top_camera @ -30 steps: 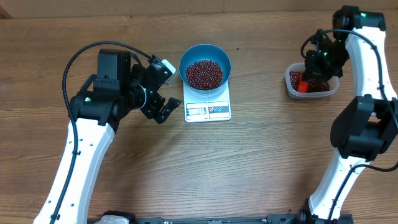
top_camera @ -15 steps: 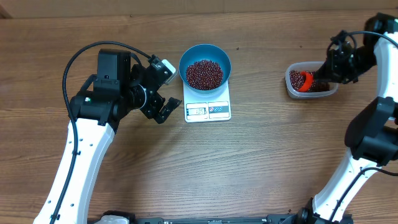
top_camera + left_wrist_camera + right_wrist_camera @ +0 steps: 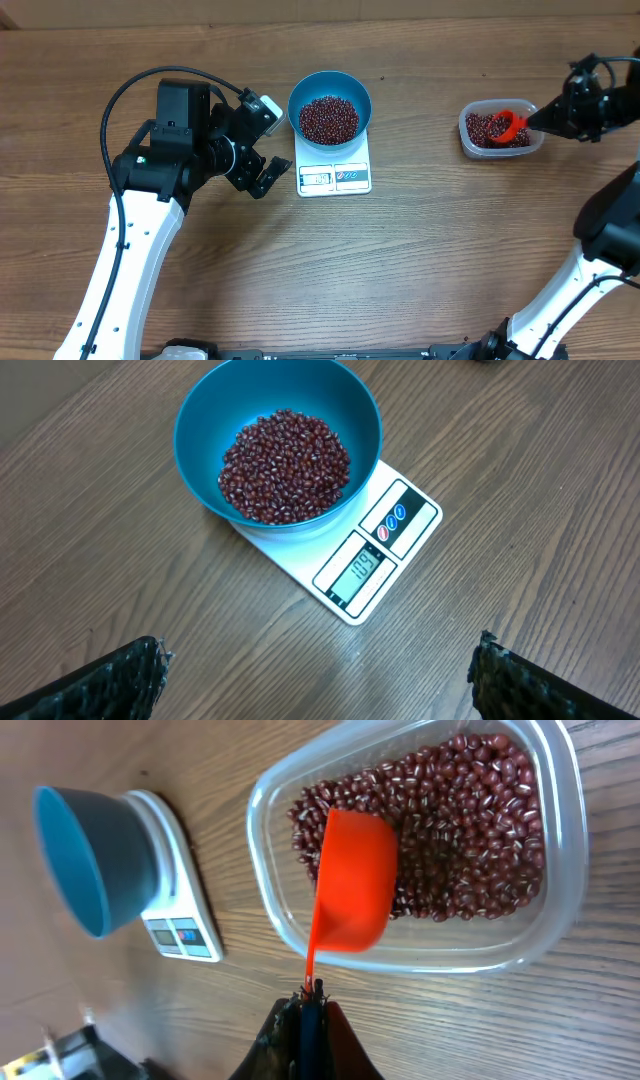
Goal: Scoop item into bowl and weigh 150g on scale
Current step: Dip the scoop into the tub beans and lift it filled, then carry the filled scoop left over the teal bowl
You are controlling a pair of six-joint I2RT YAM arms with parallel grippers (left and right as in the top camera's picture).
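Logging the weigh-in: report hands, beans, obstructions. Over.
Left hand open beside scale. Right hand shut on orange scoop, in tub. Beans in blue bowl on scale. Nothing blocking.

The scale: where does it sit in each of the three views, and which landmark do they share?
Overhead: scale, top centre.
Left wrist: scale, right of centre.
Right wrist: scale, at the left.
Shared landmark: the blue bowl standing on it.
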